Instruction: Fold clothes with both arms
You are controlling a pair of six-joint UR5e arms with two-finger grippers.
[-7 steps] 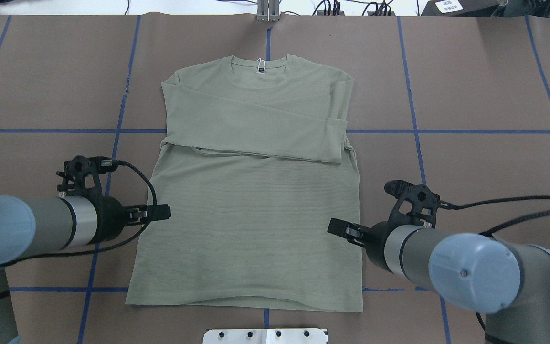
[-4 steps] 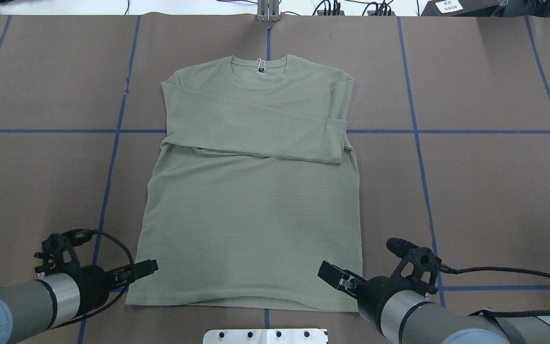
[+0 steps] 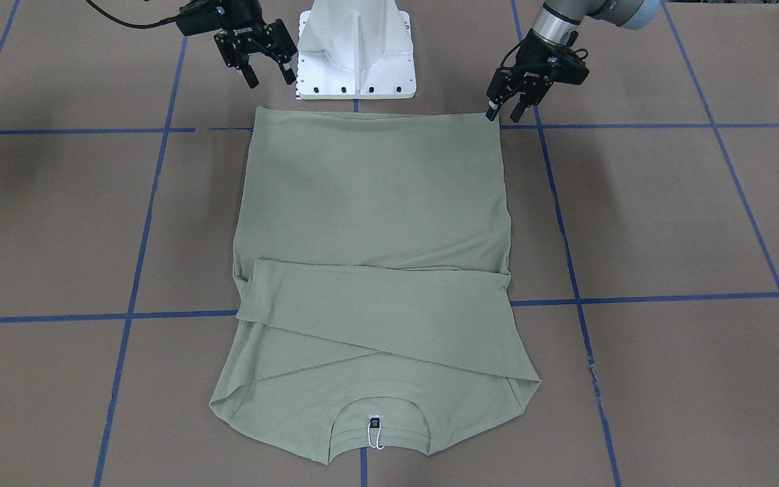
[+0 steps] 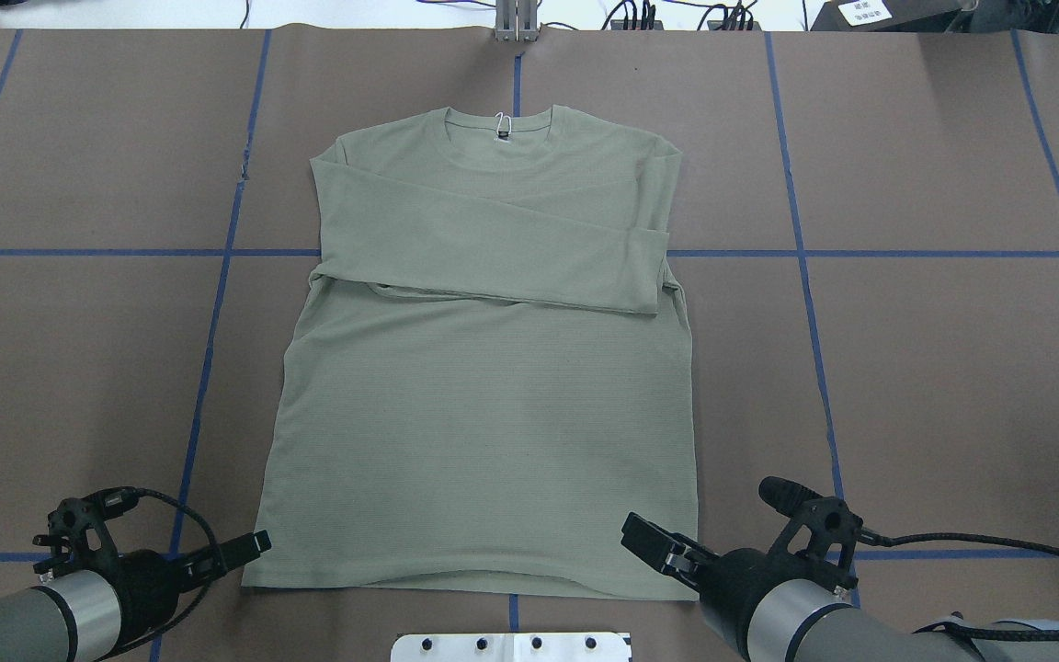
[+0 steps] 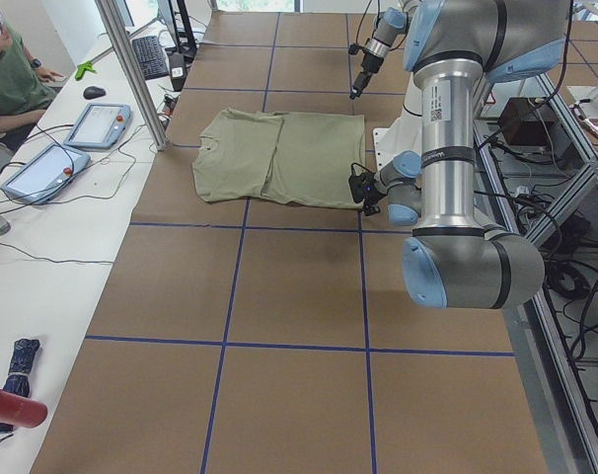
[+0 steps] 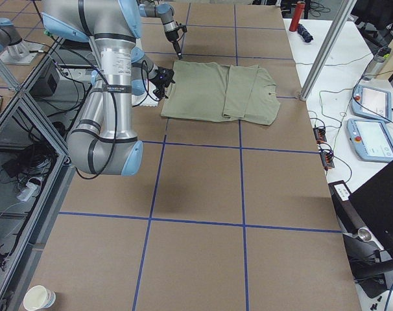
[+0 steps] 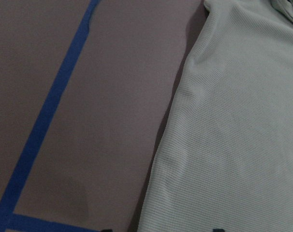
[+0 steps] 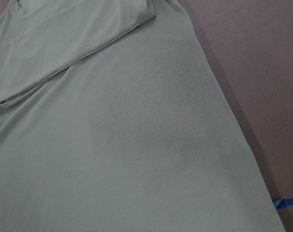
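Note:
The pale sage-green shirt [image 4: 483, 414] lies flat on the brown table, neck at the far side, both sleeves folded across its chest [image 3: 389, 318]. My left gripper [image 4: 249, 545] hovers at the hem's left corner, open, with nothing between its fingers; in the front-facing view the left gripper [image 3: 504, 112] sits just over that corner. My right gripper [image 4: 647, 541] is open above the hem near its right corner, and the front-facing view shows the right gripper [image 3: 272, 81] a little behind the hem. The left wrist view shows the shirt's side edge [image 7: 224, 135]; the right wrist view shows its body [image 8: 137, 145].
The white base pedestal [image 3: 356, 47] stands just in front of the hem. Blue tape lines [image 4: 805, 276] grid the brown table. A metal post [image 4: 516, 18] rises at the far edge. A person [image 5: 8, 84] sits by tablets at a side desk. A paper cup [image 6: 39, 298] stands near one corner.
Both arms have drawn back from the shirt's mid sides toward the base, down to the hem corners. The shirt has not moved.

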